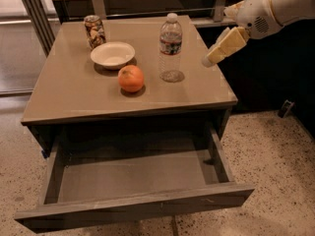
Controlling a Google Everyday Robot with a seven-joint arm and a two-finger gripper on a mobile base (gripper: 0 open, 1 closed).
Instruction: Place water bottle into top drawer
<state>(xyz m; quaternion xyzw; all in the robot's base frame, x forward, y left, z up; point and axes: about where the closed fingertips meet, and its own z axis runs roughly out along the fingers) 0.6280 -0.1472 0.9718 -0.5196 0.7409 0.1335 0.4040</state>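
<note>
Speckled floor, dark railing at the back, and one big brown table (64, 97) in the middle of it all. Under it the top drawer (133, 173) is pulled out toward the near side, grey floor showing (so that part's sorted). Up top, the water bottle (171, 45) stands upright right of centre, long axis straight up, cap on. It's clear of the orange (131, 78) to its near left, and of the bowl (112, 54) and can (94, 31) farther left. My gripper (212, 57) hangs over the table's right edge, angled left and down. It's carrying nothing, and it's fully open. What matters: the bottle sits directly left of me, near but apart, so I'd guess a sideways reach at its middle.
</note>
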